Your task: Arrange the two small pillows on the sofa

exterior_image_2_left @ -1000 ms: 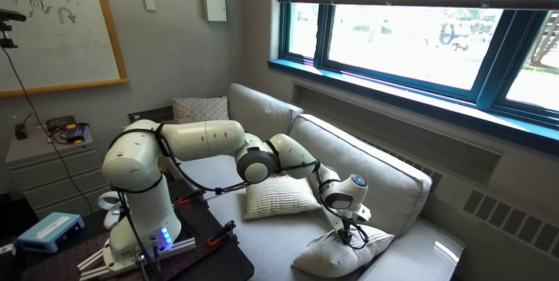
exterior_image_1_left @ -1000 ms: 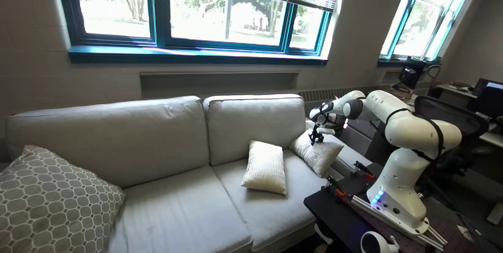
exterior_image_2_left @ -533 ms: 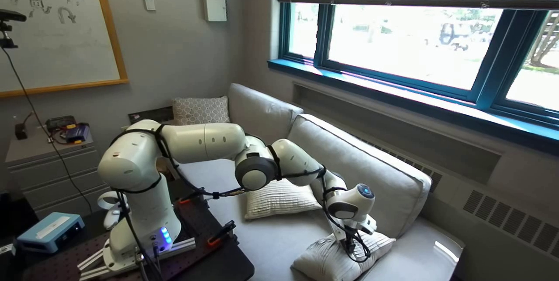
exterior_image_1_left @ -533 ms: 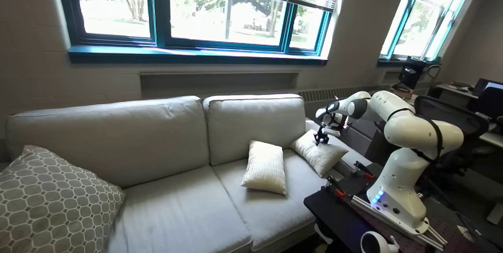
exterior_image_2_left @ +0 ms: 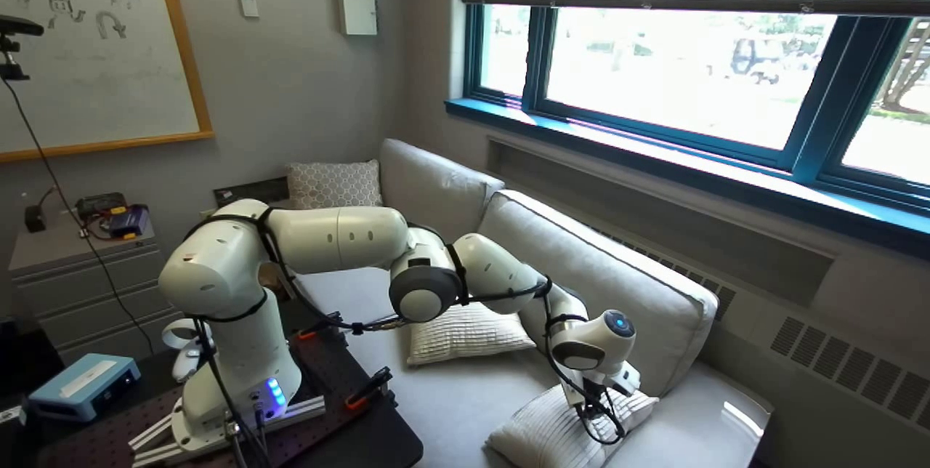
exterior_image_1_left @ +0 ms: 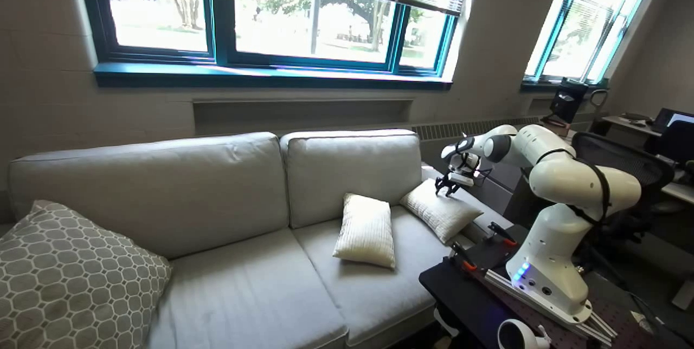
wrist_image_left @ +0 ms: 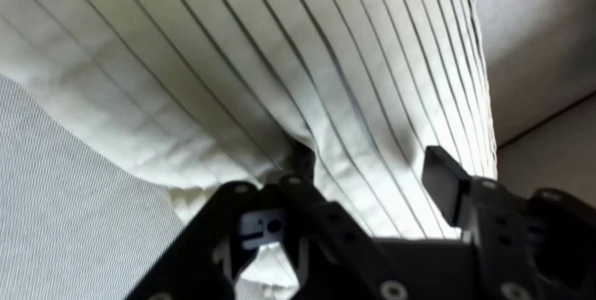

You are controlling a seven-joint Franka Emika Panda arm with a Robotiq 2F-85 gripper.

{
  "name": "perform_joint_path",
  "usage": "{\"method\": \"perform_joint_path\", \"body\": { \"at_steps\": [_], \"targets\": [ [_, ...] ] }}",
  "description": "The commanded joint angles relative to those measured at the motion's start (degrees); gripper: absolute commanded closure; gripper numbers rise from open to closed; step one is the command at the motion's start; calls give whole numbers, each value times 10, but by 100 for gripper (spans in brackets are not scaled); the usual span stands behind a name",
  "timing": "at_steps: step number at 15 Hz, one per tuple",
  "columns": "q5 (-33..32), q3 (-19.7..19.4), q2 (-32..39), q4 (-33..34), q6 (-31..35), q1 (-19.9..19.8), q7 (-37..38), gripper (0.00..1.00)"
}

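currently poised from above at a small pillow (exterior_image_1_left: pixel 442 211): my gripper (wrist_image_left: pixel 370 174), jaws standing well apart, nothing clamped between them. landmark: the padded arm (exterior_image_2_left: pixel 690 424) of the sofa (exterior_image_1_left: pixel 244 284). this pillow lies right beside the padded arm, tilted, seemingly leaning on it. the second small pillow (exterior_image_1_left: pixel 367 230) lies on the same half of the sofa, farther from the padded arm, apart from its mate. patterned cushion (exterior_image_1_left: pixel 81 273): at the end opposite the padded arm.

wrist view: one finger (wrist_image_left: pixel 442 183) over the ribbed cloth, contact unclear; the other looks sunk in a crease.

my read: i've just let go of this pillow by the padded arm, jaws opening to leave. if pushing: press low, broad, toward the padded arm; soft stuffing will probably dimple before anything slides. if pinching: straddle a rib, gather a deep fold, squeeze slowly. if leaving: rise straight up first, lest the sunk finger drag the pillow away from the padded arm.
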Motion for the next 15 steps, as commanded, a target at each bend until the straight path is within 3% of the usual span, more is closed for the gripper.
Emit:
{"method": "perform_joint_path", "body": {
  "at_steps": [1, 2, 8, 11, 15],
  "targets": [
    [15, 12, -31, -33, 43, -8, -7, 6],
    [19, 13, -40, -44, 59, -9, -9, 0],
    [43, 28, -137, -188, 188, -7, -27, 0],
    [54, 76, -189, -260, 227, -17, -83, 0],
    [64, 178, -249, -361, 261, -45, -190, 0]
  ]
}}
